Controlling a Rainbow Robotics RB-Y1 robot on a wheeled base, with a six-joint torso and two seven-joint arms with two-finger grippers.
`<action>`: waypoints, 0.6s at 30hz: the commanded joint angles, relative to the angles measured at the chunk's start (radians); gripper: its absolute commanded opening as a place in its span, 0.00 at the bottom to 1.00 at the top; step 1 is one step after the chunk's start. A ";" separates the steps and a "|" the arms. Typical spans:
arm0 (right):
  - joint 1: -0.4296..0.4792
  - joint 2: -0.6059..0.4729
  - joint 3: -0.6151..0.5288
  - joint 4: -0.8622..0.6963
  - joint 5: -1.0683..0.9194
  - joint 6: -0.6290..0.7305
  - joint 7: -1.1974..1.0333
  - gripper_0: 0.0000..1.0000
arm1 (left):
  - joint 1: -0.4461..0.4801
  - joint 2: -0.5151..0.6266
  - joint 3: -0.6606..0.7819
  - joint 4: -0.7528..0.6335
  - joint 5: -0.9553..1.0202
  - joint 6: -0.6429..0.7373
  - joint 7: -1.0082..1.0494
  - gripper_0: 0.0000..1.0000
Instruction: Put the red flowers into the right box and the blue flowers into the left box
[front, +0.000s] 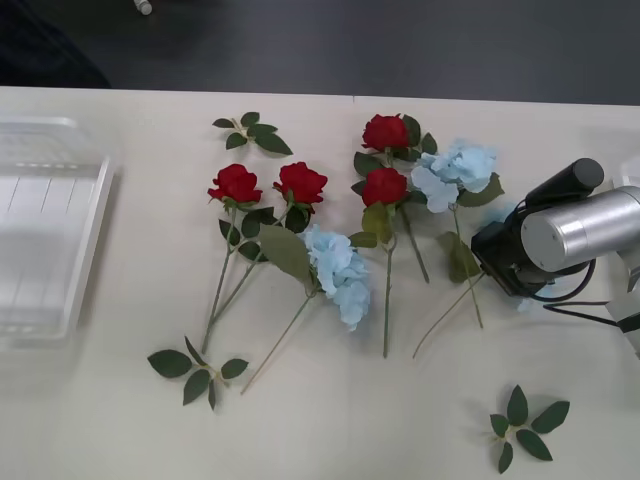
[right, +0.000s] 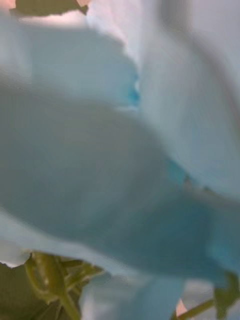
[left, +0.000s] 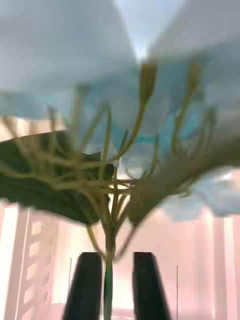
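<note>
Two black fingers (left: 90, 285) of the left hand (left: 117, 257) stand drawn close together, slightly open and opening around the thin green stem (left: 108, 295) of a blue flower (left: 65, 60), whose head spreads just beyond them. It should handle light and floppy: the wire-like stem bends, the petals crush and snag. So the stem below the branching is the place to hold, never the head.

The right hand (front: 497, 255) hangs low near the bench's right edge, and I cannot tell whether it grips anything. Pale petals press right up against its camera, and another blue head (front: 455, 170) lies just beside it. A third (front: 340, 270) lies mid-bench among four roses (front: 301, 183). The left box (front: 100, 230) sits at the left edge, well apart.
</note>
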 joint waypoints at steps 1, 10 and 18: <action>-0.022 -0.042 -0.015 -0.023 -0.010 -0.003 0.086 0.00 | 0.002 0.029 -0.022 -0.017 0.015 -0.008 -0.055 1.00; -0.021 -0.099 -0.088 -0.186 -0.027 0.149 0.127 0.00 | 0.008 0.029 -0.085 -0.017 0.109 -0.008 -0.075 1.00; 0.001 -0.102 -0.114 -0.270 0.005 0.204 0.142 0.00 | 0.005 0.015 -0.201 -0.029 0.244 -0.008 -0.104 1.00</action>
